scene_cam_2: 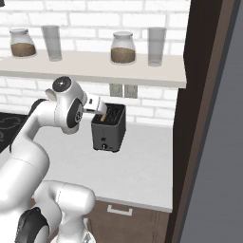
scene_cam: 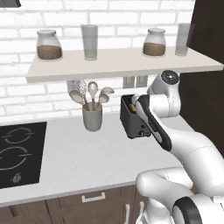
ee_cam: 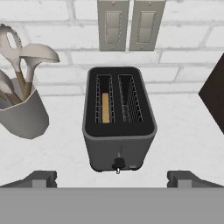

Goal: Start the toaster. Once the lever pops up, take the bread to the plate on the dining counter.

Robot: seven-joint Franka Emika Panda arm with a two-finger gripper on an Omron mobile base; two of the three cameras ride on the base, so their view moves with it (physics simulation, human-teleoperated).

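The dark toaster [ee_cam: 119,144] stands on the grey worktop against the brick wall, its front and small round knob [ee_cam: 118,164] facing me. A tan slice of bread [ee_cam: 105,107] sits upright in its left slot; the right slot holds nothing. My gripper [ee_cam: 113,178] hovers above and in front of the toaster, open, with its fingertips [ee_cam: 41,178] spread wide and nothing between them. In the base views the toaster [scene_cam: 132,117] [scene_cam_2: 109,130] sits just past my hand, partly covered by the arm. The plate and the dining counter are out of view.
A grey cup of wooden utensils [scene_cam: 92,117] stands left of the toaster. A black hob [scene_cam: 17,153] lies at the far left. A shelf [scene_cam: 122,63] with jars and glasses hangs above. A tall dark cabinet [scene_cam_2: 204,118] closes off the right side.
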